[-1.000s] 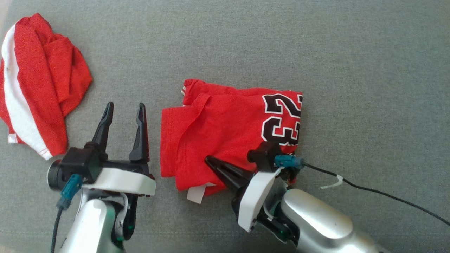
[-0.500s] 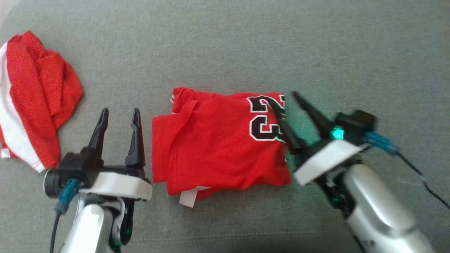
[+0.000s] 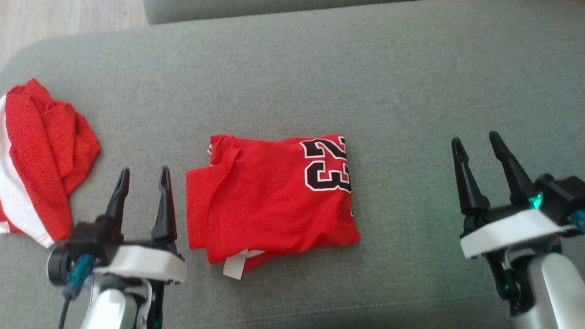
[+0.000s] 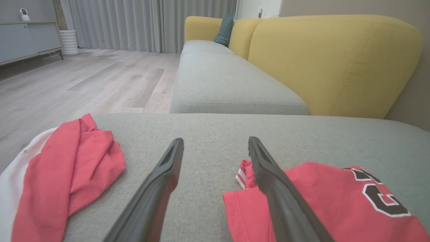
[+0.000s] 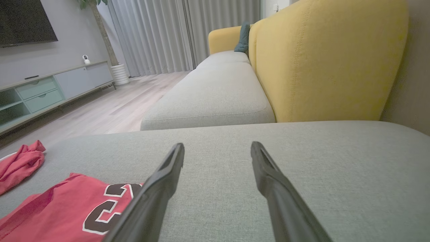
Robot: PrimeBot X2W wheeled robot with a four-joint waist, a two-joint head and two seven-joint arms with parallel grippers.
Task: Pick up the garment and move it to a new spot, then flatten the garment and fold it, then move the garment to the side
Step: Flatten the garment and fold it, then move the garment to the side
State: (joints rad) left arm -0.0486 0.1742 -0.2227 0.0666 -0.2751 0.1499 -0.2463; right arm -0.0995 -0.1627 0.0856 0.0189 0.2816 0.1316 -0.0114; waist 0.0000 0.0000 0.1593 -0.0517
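Note:
A folded red jersey (image 3: 269, 196) with a black "23" lies flat on the grey cushion (image 3: 292, 68), a white tag poking out at its near edge. It appears again in the left wrist view as the jersey (image 4: 336, 201) and in the right wrist view as the jersey (image 5: 67, 211). My left gripper (image 3: 143, 176) stands open just left of it, empty. Well to the right of the jersey, my right gripper (image 3: 475, 144) is open and empty over bare cushion. Their own views show the left gripper (image 4: 215, 144) and right gripper (image 5: 216, 149) with fingers spread.
A crumpled red and white garment (image 3: 41, 155) lies at the cushion's left edge. Wooden floor (image 3: 68, 18) lies beyond the far left corner. A yellow sofa back (image 5: 319, 60) and another grey seat (image 4: 228, 84) stand ahead of the cushion.
My right gripper has left the jersey and swung far out to the right, now open over bare cushion. The head camera has tilted, showing more of the cushion's far edge.

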